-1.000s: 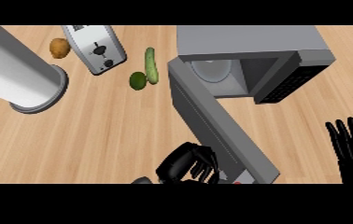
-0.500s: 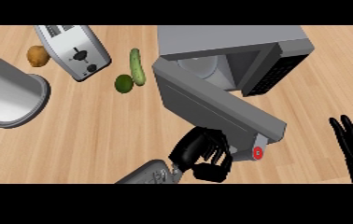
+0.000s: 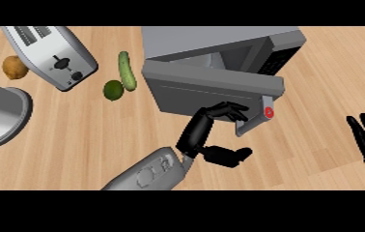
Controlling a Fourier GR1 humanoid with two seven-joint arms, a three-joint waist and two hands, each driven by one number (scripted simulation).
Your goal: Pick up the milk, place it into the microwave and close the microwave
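The grey microwave (image 3: pixel 214 45) stands at the back, right of the middle. Its door (image 3: pixel 206 91) is swung most of the way to, with a narrow gap left at the hinge-far side by the red button (image 3: pixel 269 112). My left hand (image 3: pixel 206 127) rests against the door's lower face, fingers (image 3: pixel 230 111) touching it and slightly bent, thumb spread below; it holds nothing. No milk shows anywhere; the microwave's inside is hidden by the door. My right hand (image 3: pixel 357 134) shows only as straight fingers at the right edge, resting open.
A silver toaster (image 3: pixel 50 54) lies at the back left with a potato (image 3: pixel 14 66) beside it. A cucumber (image 3: pixel 127 70) and a lime (image 3: pixel 114 90) sit just left of the microwave door. A grey round vessel (image 3: pixel 10 112) pokes in from the left edge.
The microwave door has swung from wide open to nearly shut, with my left hand moving up and right along with it. The right hand has stayed at the right edge.
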